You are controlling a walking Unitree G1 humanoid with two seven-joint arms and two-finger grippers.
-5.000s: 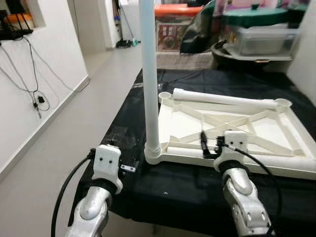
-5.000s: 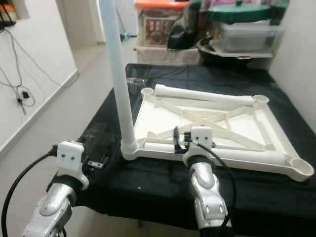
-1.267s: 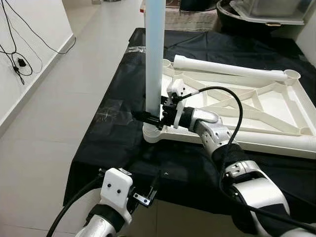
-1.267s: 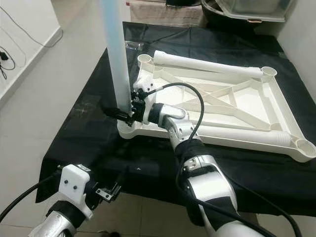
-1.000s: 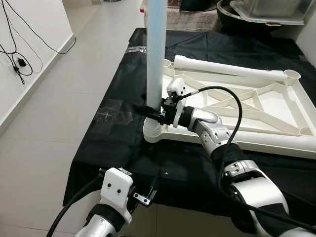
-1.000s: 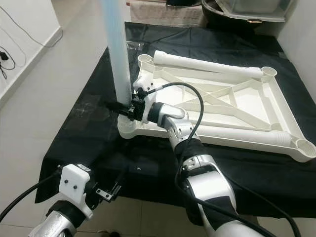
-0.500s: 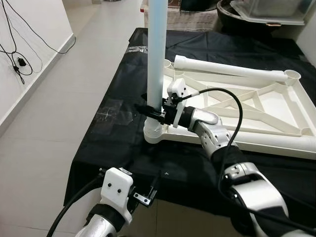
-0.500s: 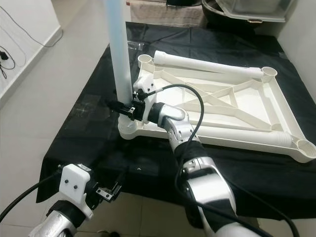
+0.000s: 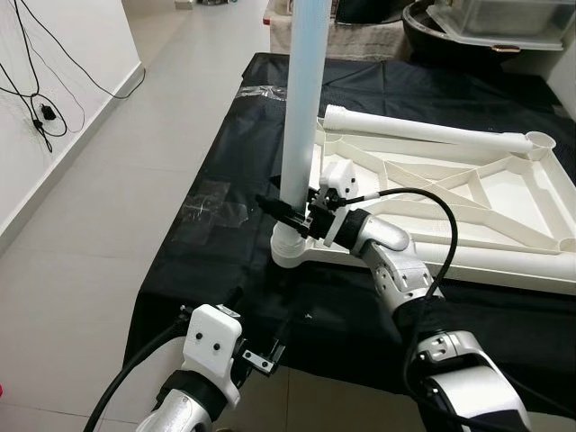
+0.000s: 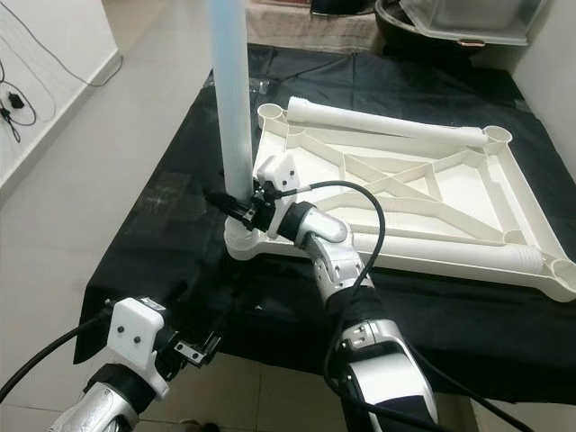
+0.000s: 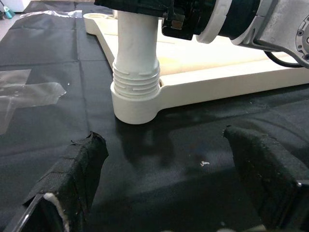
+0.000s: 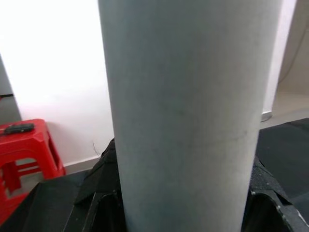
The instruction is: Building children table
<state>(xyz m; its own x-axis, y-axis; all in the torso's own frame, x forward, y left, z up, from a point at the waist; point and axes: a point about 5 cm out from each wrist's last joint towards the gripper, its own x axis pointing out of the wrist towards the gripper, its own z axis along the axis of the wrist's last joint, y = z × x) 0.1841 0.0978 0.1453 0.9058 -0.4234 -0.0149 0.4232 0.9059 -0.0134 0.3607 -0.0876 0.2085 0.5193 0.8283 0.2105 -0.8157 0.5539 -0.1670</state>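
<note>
Left gripper (image 9: 261,353): lower left of the left eye view, at the near edge of the black cloth (image 9: 216,261). Its two padded fingers stand wide apart with nothing between them. In the left wrist view the threaded foot of the leg and the corner socket lie straight ahead of the fingers, a little way off.

Right gripper (image 9: 286,214): centre of the left eye view, reaching in from the right. Its black fingers are closed around the upright leg just above the socket. In the right wrist view the pale tube sits squarely between the two dark fingers (image 12: 99,188).

Upright leg (image 9: 301,99): long axis vertical, running out of the top of the frame. Its foot is seated in the corner socket (image 9: 292,250) of the tabletop, at the corner nearest the robot on the left.

Key relation: the leg stands at right angles to the right gripper's reach, so any twist or push acts about the leg's own vertical axis. The right arm is already on it; the left is near the socket but apart from it.

Tabletop (image 9: 504,193): centre right, lying upside down, ribs showing.

Loose legs: one (image 9: 423,131) lies along the far edge, one (image 10: 450,255) along the near edge.

Far corner socket (image 9: 542,140): upper right, open.
</note>
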